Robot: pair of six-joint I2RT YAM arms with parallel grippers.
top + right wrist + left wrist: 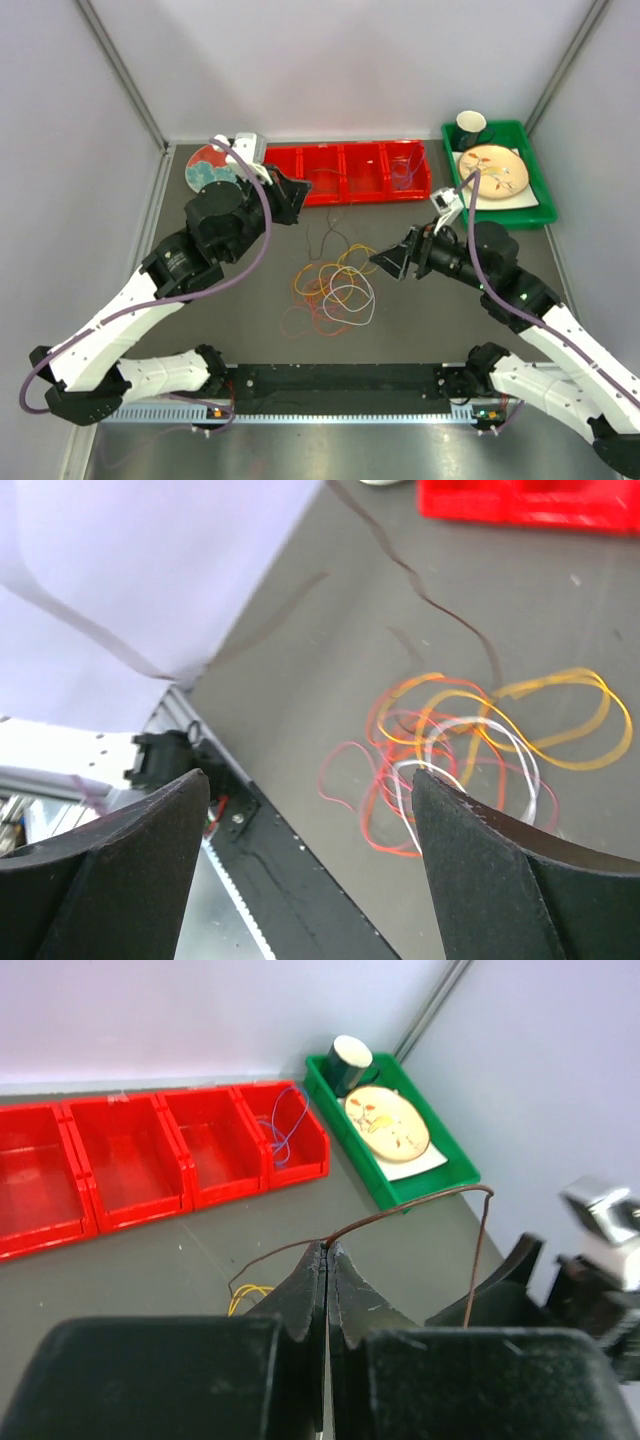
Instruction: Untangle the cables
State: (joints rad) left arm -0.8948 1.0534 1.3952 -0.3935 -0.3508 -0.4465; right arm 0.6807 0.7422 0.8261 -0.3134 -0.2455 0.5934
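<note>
The cables (335, 285) lie in a loose tangle of orange, yellow, red and white loops at the table's middle, also seen in the right wrist view as a tangle (470, 750). My left gripper (328, 1248) is shut on a thin brown cable (420, 1203), which arcs up to the right and drops down. From above, that left gripper (303, 190) hovers in front of the red bins, up and left of the tangle. My right gripper (380, 262) stands open just right of the tangle. Between its right gripper fingertips (310, 775) there is nothing. A purple cable (285, 1130) rests in the rightmost bin.
A row of red bins (350, 172) runs along the back. At the back right, a green tray (545, 205) holds a patterned plate (492, 170) and a dark cup (471, 125). A red-and-blue plate (205, 168) lies back left. A black rail (340, 380) borders the near edge.
</note>
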